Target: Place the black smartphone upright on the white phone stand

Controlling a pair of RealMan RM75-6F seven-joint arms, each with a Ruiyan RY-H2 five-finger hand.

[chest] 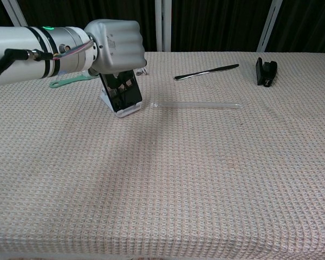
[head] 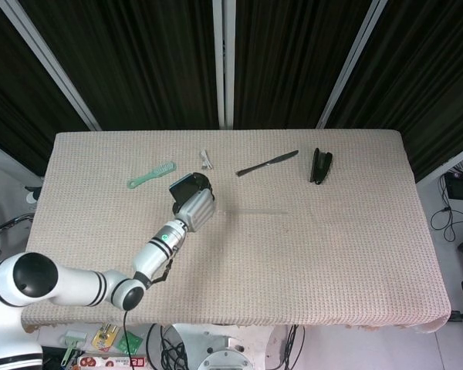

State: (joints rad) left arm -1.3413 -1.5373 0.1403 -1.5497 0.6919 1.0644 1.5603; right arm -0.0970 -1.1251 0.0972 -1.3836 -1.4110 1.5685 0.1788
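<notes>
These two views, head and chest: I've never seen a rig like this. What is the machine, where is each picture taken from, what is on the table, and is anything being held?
It is a two-armed robot steered by a person, with human-like hands. The head view looks down from above; the chest view looks across the table from lower down. Only the left arm shows. Its left hand grips the top of a black phone, which leans back on a small white stand. The right hand is not in view. Also on the knitted cloth: a green comb, a small bundled white cable, a knife, a black clip-like item at the far right, and a clear thin rod beside the stand.
</notes>
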